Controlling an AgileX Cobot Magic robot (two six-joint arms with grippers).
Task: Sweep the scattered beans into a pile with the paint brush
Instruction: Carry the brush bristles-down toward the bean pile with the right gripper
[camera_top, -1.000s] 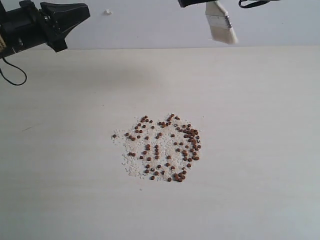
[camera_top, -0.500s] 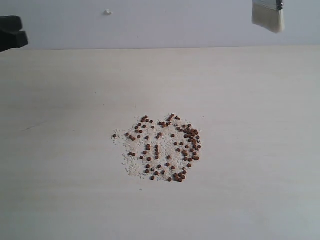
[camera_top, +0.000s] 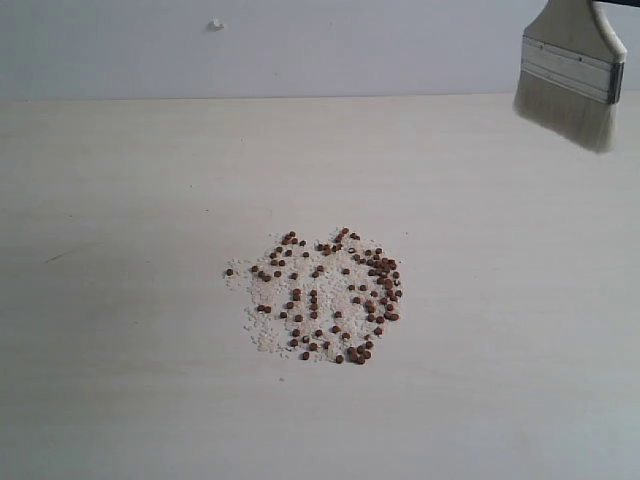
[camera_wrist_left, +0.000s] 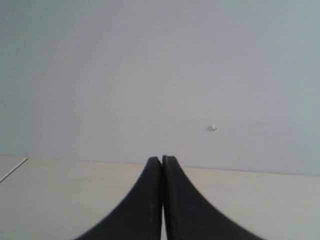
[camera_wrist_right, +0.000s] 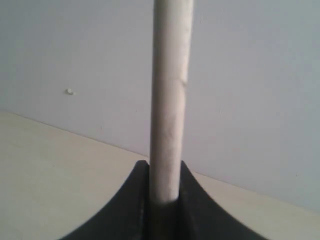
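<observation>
Reddish-brown beans (camera_top: 330, 295) mixed with white crumbs lie in a loose pile (camera_top: 318, 300) at the middle of the pale table. The paint brush (camera_top: 572, 78) hangs at the upper right of the exterior view, cream bristles down, silver ferrule above them, well above and right of the pile. In the right wrist view its edge-on handle (camera_wrist_right: 170, 100) rises from between the black jaws of my right gripper (camera_wrist_right: 165, 167), which is shut on it. My left gripper (camera_wrist_left: 161, 159) is shut with nothing in it and faces the wall; it is out of the exterior view.
The pale wooden table (camera_top: 130, 380) meets a grey wall along its far edge. A small white speck (camera_top: 214, 24) sits on the wall at the upper left.
The left arm has withdrawn out of the exterior view to the left. The brush has swung from the top middle to the upper right and come higher and nearer. The beans have not moved.
</observation>
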